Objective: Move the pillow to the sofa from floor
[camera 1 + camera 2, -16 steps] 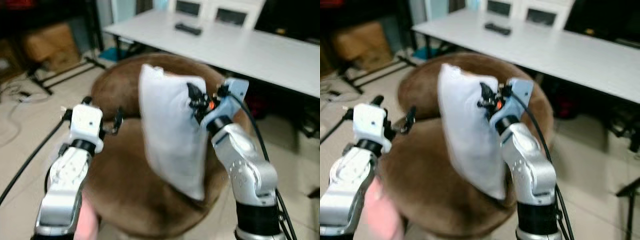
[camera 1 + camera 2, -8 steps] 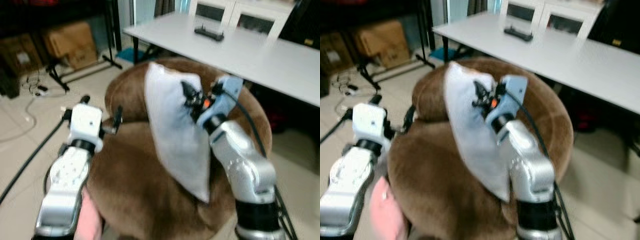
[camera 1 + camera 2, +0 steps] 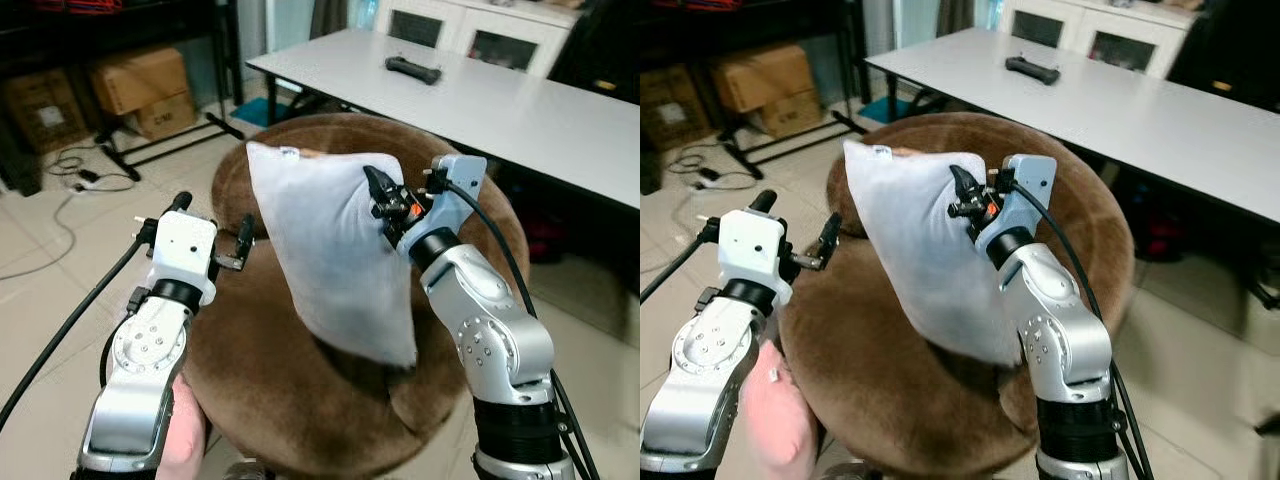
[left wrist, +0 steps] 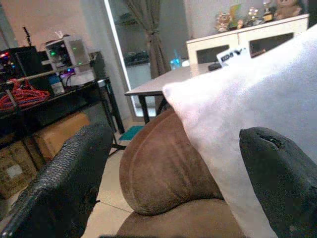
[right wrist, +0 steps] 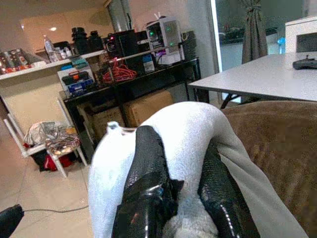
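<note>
While the white pillow (image 3: 335,262) hangs over the seat of the brown sofa (image 3: 262,380), its lowest corner near or touching the cushion, the right gripper (image 3: 383,203) pinches a fold at its upper right edge, fingers (image 5: 148,168) closed tight on the fabric. That edge grip lets it dangle freely for lowering. Left gripper (image 3: 205,232) waits by the sofa's left edge, fingers spread, holding nothing.
</note>
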